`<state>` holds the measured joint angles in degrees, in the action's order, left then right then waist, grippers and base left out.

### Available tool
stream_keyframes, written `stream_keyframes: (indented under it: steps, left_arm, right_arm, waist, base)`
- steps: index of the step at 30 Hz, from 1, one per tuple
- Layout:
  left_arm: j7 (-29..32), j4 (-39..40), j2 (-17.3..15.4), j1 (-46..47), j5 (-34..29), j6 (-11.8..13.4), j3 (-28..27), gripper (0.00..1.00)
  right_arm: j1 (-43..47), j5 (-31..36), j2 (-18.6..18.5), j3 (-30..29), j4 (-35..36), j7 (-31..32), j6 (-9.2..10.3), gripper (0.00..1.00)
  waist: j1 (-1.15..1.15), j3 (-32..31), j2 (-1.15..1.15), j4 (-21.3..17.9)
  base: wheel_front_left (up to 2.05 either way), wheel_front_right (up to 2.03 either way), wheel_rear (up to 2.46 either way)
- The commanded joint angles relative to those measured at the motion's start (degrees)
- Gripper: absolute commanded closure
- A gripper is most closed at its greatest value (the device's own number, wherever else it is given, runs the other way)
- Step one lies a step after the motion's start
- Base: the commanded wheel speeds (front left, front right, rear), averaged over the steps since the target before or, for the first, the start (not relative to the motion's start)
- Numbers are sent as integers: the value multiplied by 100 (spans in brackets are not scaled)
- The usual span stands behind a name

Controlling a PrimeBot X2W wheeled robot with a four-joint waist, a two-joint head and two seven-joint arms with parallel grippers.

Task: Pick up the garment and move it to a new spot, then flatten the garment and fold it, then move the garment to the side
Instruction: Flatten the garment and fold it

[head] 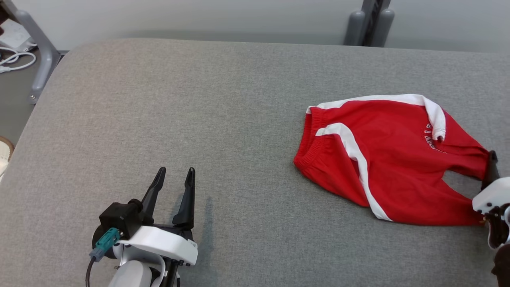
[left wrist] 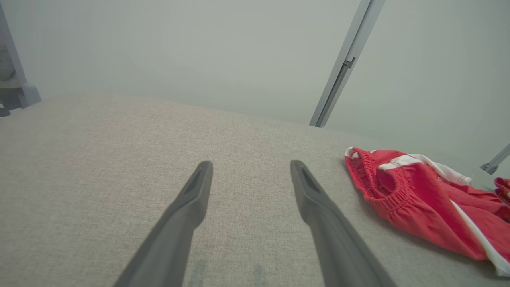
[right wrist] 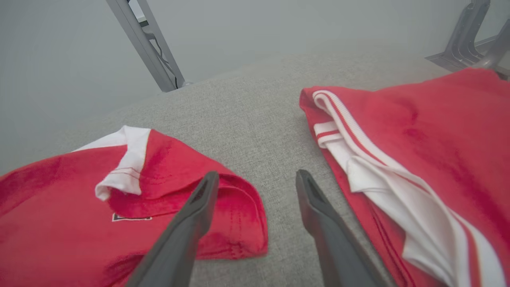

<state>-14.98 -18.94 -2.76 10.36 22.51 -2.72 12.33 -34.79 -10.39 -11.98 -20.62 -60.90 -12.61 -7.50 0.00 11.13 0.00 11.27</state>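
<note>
The garment (head: 398, 159), a pair of red shorts with white side stripes, is laid loosely on the grey padded table (head: 199, 99). In the head view it is found at about 3 o'clock. Its elastic waistband is turned toward 9 o'clock and its leg openings toward 4 o'clock. One white-edged corner is folded back over the red cloth.

White lettering (head: 429, 138) is printed near that folded corner. It is partly covered and cannot be read. In the right wrist view a small white-outlined rectangular mark (right wrist: 131, 217) is seen on the red cloth; its content cannot be read.

The right gripper (right wrist: 257, 177) is held at the leg hem with its fingers spread. One finger is placed over the hem and bare table is seen in the gap, so nothing is pinched.

A second red piece of fabric (right wrist: 418, 131), trimmed with a white ribbed band carrying red stripes, is laid near the hem, at 2 o'clock in the right wrist view.

The left gripper (head: 176, 172) is positioned at 7 o'clock in the head view, well apart from the garment. Its fingers are spread over bare table.

A grey metal post (head: 368, 22) is mounted beyond the far edge at 1 o'clock.
</note>
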Motion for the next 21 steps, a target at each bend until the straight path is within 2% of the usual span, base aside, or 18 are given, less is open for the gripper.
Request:
stream_keyframes:
  steps: [1, 6, 11, 16, 21]
  left_arm:
    - [-19, -1, -30, 50, -54, -12, -35, 0]
    - [-19, 1, -27, 13, -90, -29, -58, 0]
    - [-19, 38, -27, 2, -101, -55, -56, 0]
    - [-19, 66, -26, 81, -77, -83, 20, 0]
    - [-19, 48, -27, 211, -6, -105, 207, 0]
  right_arm:
    - [-170, 116, 45, -13, -22, -68, 2, 0]
    - [-244, 268, 244, 227, 122, -184, 2, 0]
    - [-38, 127, 503, 765, 730, -258, 2, 0]
    - [525, 89, 535, 1563, 1777, -266, 2, 0]
    - [1341, -145, 638, 2079, 3002, -268, 2, 0]
  waist:
    - [0, -33, 0, -67]
    - [0, -107, 0, -221]
    - [0, -232, 0, -464]
    - [0, -326, 0, -738]
    - [0, -349, 0, -1119]
  base:
    - [0, 0, 0]
    - [0, 0, 0]
    - [0, 0, 0]
    - [0, 0, 0]
    - [0, 0, 0]
